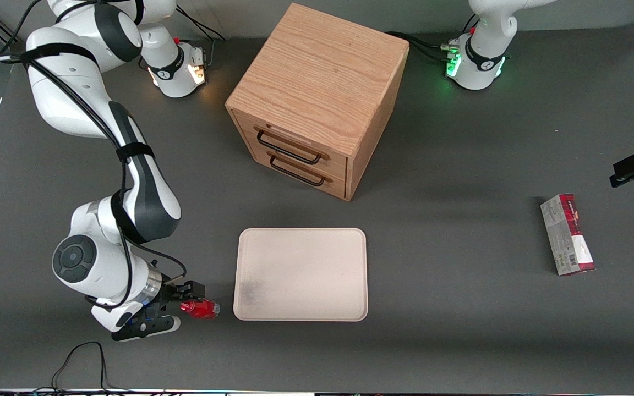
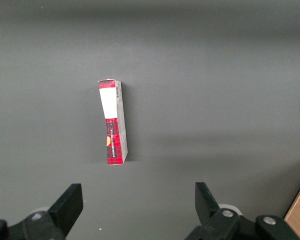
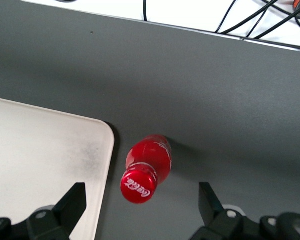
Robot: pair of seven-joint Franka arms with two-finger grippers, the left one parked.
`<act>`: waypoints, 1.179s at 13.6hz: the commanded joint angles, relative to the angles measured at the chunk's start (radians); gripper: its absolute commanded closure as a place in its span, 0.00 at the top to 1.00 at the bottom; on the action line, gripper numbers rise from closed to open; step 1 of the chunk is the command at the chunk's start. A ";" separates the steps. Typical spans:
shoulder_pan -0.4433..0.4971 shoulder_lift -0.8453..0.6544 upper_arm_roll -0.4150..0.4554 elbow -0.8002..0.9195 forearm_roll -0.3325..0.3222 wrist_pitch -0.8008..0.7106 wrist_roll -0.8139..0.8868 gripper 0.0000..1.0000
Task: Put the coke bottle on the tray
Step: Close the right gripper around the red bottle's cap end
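Note:
The coke bottle (image 1: 200,309) is small and red with a red cap, on the dark table close to the tray's (image 1: 300,274) corner nearest the front camera at the working arm's end. In the right wrist view the bottle (image 3: 146,167) points its cap at the camera and sits just off the tray's rounded corner (image 3: 40,160). My right gripper (image 1: 175,306) is open over the bottle. Its fingers stand wide on either side of the cap (image 3: 138,186) without touching it, and the gripper (image 3: 140,205) holds nothing. The tray is cream with a grey smudge.
A wooden drawer cabinet (image 1: 317,93) with two black handles stands farther from the front camera than the tray. A red and grey-white carton (image 1: 567,234) lies toward the parked arm's end, also in the left wrist view (image 2: 113,122). Cables run along the table's front edge (image 3: 260,25).

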 commanded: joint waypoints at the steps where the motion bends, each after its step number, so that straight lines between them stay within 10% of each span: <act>1: 0.000 0.026 0.010 0.011 -0.021 0.043 0.005 0.98; 5: 0.000 0.038 0.010 -0.003 -0.027 0.086 0.008 0.79; 9: 0.002 0.038 0.010 -0.006 -0.027 0.073 0.055 0.00; 16: 0.005 -0.101 -0.001 -0.001 -0.031 -0.099 0.117 0.00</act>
